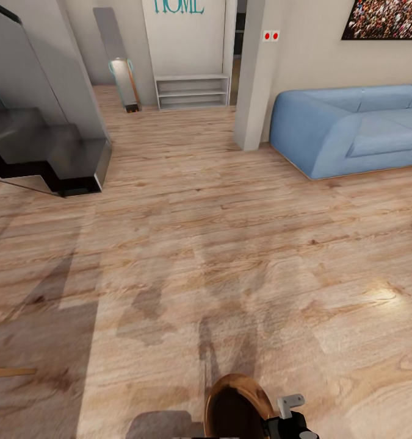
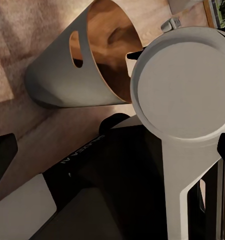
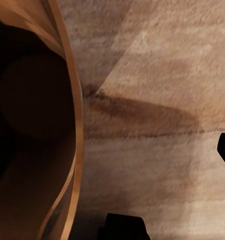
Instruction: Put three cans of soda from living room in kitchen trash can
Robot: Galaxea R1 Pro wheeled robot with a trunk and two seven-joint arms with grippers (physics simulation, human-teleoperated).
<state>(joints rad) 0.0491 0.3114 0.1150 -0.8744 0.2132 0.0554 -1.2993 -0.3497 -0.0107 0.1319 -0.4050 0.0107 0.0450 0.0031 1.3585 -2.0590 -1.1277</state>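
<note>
Wood plank floor (image 1: pixel 187 256) all round you, living room. Nearest: the copper-toned tash can (image 1: pixel 237 407) sits at the base of the head view, tight against the robot, beside the right tool (image 1: pixel 291 414). Right wrist view looks past its rim into a dark interior. I can't tell whether either tool is wide, narrow or holding the bin. Further out: black stair block (image 1: pixel 53 152) left, blue sofa (image 1: pixel 352 131) right, white shelf unit (image 1: pixel 191 91) at the far wall. My read: travel step, hunting for soda cans. Next move calls for panning toward the sofa side.
</note>
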